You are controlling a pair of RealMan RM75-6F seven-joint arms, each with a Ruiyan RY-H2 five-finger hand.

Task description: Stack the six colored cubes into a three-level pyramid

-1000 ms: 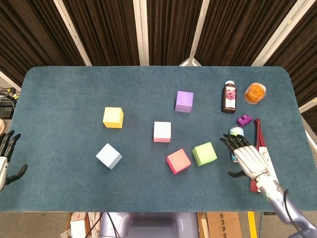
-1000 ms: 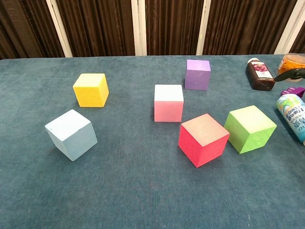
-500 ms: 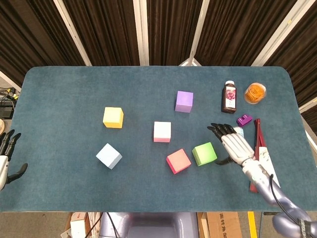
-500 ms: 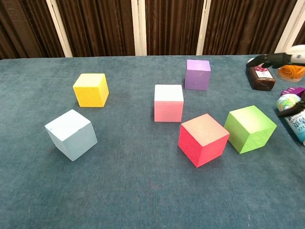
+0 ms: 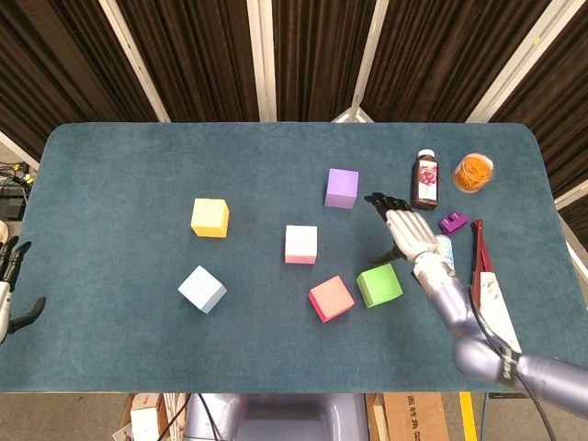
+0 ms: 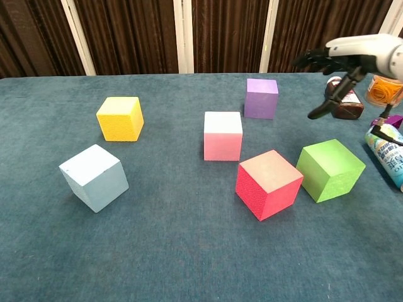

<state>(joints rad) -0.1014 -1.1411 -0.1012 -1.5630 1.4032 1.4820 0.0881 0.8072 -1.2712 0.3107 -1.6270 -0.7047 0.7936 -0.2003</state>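
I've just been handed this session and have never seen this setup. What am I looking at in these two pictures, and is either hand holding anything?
It is a two-armed robot with human-like hands at a blue table. One picture looks down from its head, the other forward from its chest.

Six foam cubes lie apart, none stacked: yellow cube, light blue cube, pink cube, red cube, green cube, purple cube. At the right edge are a dark bottle, a cup of something orange and a few small items.

The right hand hovers open between the purple and green cubes, holding nothing. The left hand shows at the table's left edge, also empty.
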